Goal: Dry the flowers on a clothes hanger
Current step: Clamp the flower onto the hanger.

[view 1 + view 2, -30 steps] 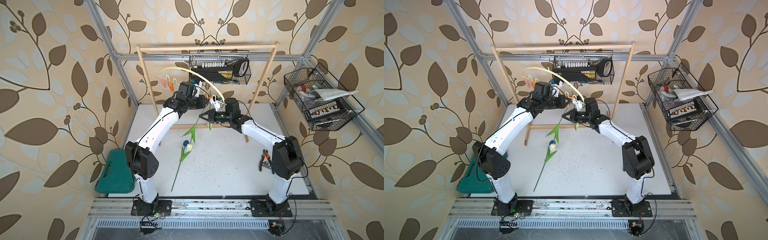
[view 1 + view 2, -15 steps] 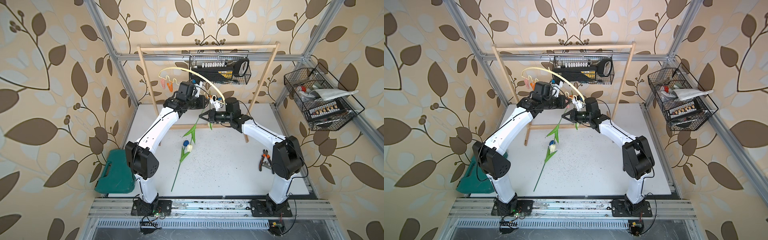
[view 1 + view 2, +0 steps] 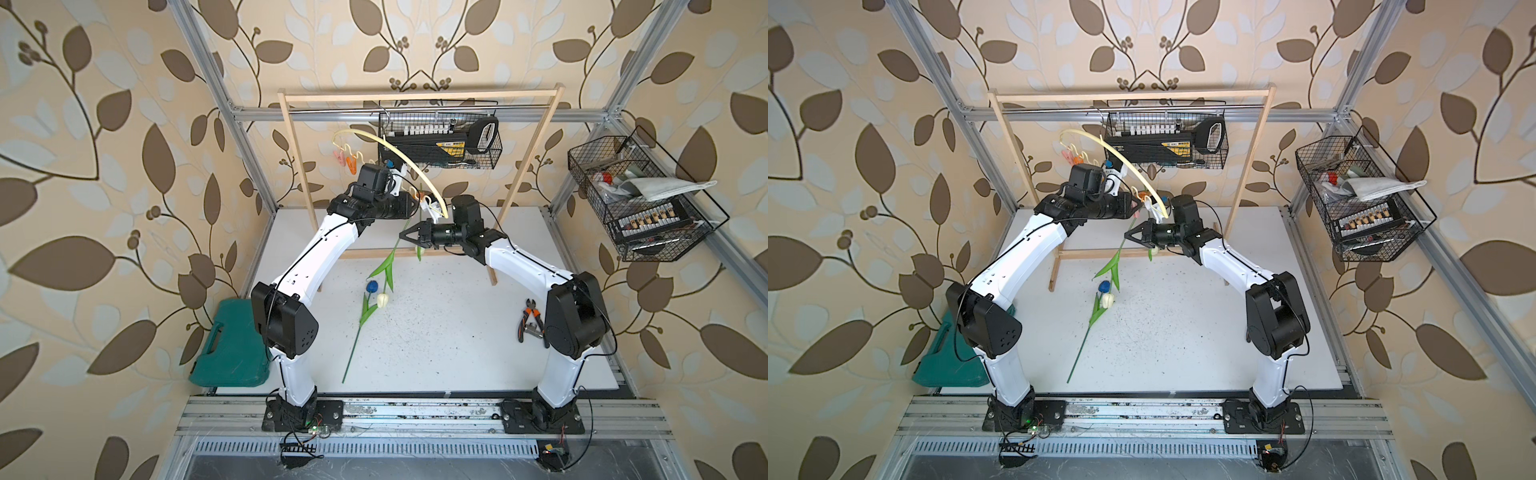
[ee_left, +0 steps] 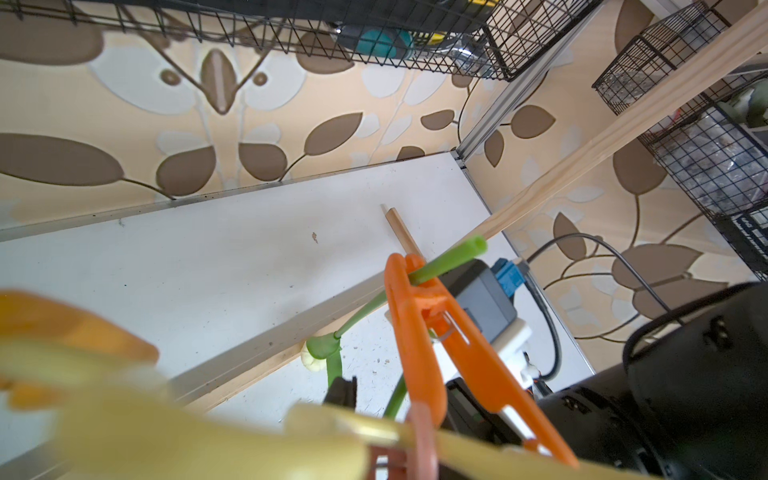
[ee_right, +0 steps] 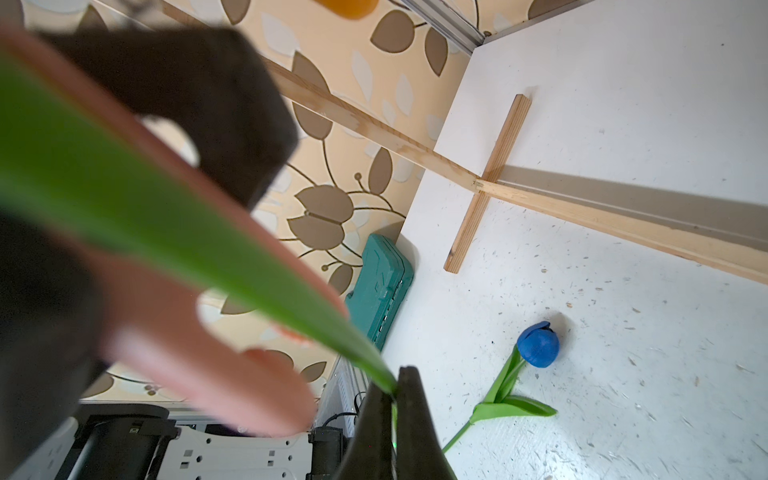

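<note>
The pale yellow clothes hanger (image 3: pixel 409 166) hangs from the wooden rack, and its bar crosses the left wrist view (image 4: pixel 166 432). My left gripper (image 3: pixel 415 206) is shut on a pink clothespin (image 4: pixel 422 440) on that bar. The pin's blurred arms (image 5: pixel 187 365) lie round a green stem. My right gripper (image 5: pixel 395 399) is shut on that stem, whose cream head (image 3: pixel 382 300) dangles low. An orange clothespin (image 4: pixel 415 332) grips another stem, and its cream tulip (image 4: pixel 313 361) hangs head down. The blue tulip (image 3: pixel 372 286) lies on the table.
The tall wooden rack frame (image 3: pixel 415 96) stands at the back, its foot bar on the table. A wire basket (image 3: pixel 440 145) hangs behind the hanger, and another wire basket (image 3: pixel 640 208) is on the right wall. Pliers (image 3: pixel 530 324) lie at the right. A green tool case (image 3: pixel 230 349) sits off the table's left edge.
</note>
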Available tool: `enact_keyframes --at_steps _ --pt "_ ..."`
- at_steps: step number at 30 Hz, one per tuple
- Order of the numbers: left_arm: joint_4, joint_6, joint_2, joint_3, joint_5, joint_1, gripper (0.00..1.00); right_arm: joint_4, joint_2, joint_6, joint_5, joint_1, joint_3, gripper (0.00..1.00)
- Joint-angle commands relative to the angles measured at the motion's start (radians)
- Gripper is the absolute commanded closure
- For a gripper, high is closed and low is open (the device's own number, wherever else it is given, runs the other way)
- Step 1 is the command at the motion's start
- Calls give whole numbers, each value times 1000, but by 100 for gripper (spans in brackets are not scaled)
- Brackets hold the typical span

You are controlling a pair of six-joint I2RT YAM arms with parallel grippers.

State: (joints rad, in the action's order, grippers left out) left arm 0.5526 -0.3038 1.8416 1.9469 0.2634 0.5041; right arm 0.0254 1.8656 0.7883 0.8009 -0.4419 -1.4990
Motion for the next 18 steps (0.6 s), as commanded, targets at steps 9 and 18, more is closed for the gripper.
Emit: enact_keyframes --at_steps 9,18 --pt "17 35 5 30 26 9 84 31 -41 1 62 22 -3 100" --pt "11 36 7 27 22 10 85 78 -49 38 90 23 3 100"
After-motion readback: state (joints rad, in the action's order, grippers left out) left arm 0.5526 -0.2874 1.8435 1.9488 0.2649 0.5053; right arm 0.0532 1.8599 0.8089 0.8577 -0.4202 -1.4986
